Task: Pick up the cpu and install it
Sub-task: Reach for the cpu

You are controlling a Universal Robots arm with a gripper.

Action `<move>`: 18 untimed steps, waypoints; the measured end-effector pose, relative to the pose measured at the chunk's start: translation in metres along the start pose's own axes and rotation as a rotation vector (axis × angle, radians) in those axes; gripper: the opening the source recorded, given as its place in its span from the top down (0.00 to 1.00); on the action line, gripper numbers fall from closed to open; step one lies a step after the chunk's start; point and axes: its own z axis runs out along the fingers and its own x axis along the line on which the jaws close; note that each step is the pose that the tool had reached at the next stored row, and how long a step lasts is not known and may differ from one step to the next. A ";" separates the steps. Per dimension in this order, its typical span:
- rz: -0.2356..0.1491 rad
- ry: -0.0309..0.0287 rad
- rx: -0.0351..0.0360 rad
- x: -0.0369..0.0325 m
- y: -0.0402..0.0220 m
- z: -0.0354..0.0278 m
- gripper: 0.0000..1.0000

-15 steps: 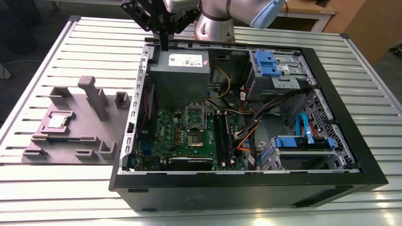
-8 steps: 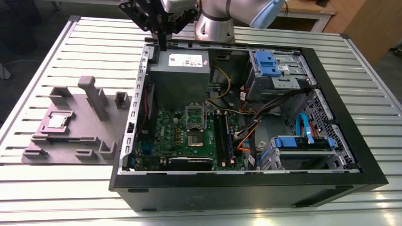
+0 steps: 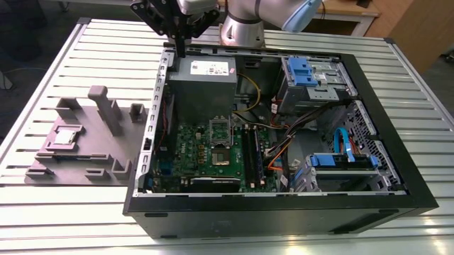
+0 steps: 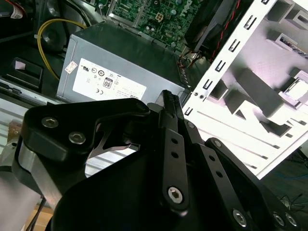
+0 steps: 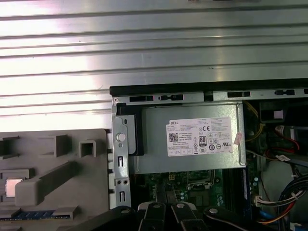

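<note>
The cpu (image 3: 66,136) is a small silvery square lying in a recess of the grey fixture (image 3: 85,159), at the exterior view's left of the open computer case (image 3: 397,159). It also appears as the cpu (image 4: 297,91) in the second wrist view and the cpu (image 5: 12,187) in the first wrist view. My gripper (image 3: 182,53) hangs above the case's far wall, over the grey power supply (image 3: 202,79), well away from the cpu. The fingers (image 4: 168,98) are shut together with nothing between them. The motherboard socket (image 3: 220,155) lies bare, its metal frame (image 3: 220,127) raised.
Inside the case are blue drive brackets (image 3: 305,71), a second blue bracket (image 3: 341,159), and orange and black cables (image 3: 284,149). The fixture carries upright grey posts (image 3: 106,109). A slatted metal table (image 3: 64,207) surrounds everything.
</note>
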 end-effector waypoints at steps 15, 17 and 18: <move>0.000 0.0000 0.0000 0.0125 -0.0009 -0.0001 0.90; 0.000 0.0000 0.0000 0.0145 -0.0011 -0.0001 0.90; 0.000 -0.0001 -0.0001 0.0155 -0.0012 0.0000 0.90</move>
